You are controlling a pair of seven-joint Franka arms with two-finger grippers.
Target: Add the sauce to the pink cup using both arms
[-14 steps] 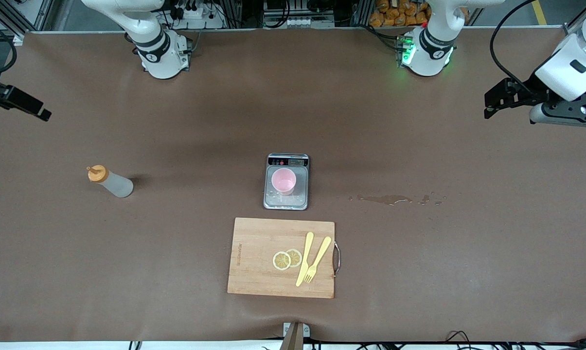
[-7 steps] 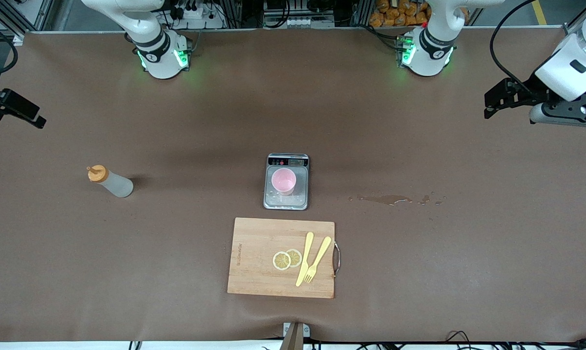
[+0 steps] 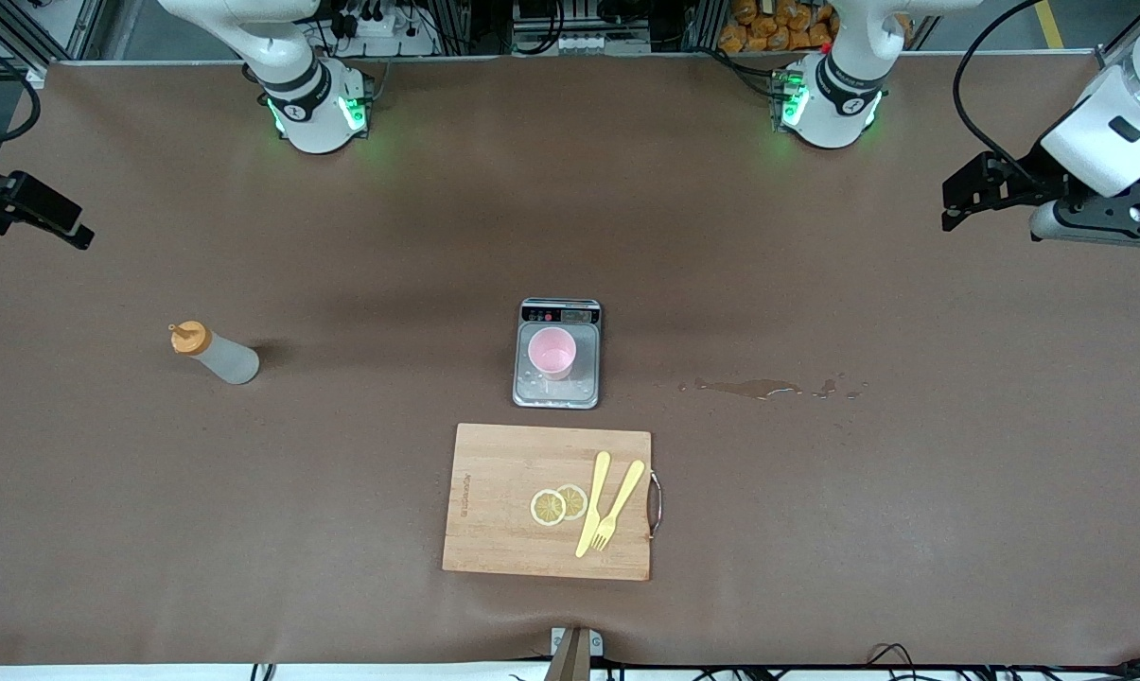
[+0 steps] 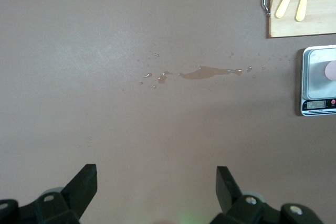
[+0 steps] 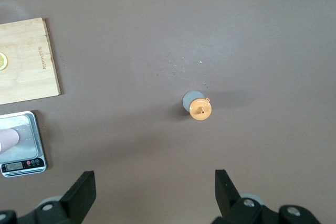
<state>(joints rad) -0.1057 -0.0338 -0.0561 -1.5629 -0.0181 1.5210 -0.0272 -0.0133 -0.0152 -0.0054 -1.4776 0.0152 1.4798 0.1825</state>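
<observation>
A pink cup (image 3: 552,354) stands upright on a small kitchen scale (image 3: 557,390) near the middle of a brown table (image 3: 342,530). A sauce bottle (image 3: 215,353) with an orange cap stands upright well apart from it, toward the right arm's end of the table. Whether the cup holds sauce cannot be told, so this could be either before pouring or after the bottle is set back.

If pouring is to come, a good grip would take the bottle around its body, below the cap, keeping it upright.

The right gripper (image 5: 152,195) hangs high over the table's edge at its own end, fingers spread wide, holding nothing. The left gripper (image 4: 156,192) hangs at its end, also wide open and empty, near a wet spill (image 3: 749,387). A cutting board (image 3: 494,501) lies nearer the camera.
</observation>
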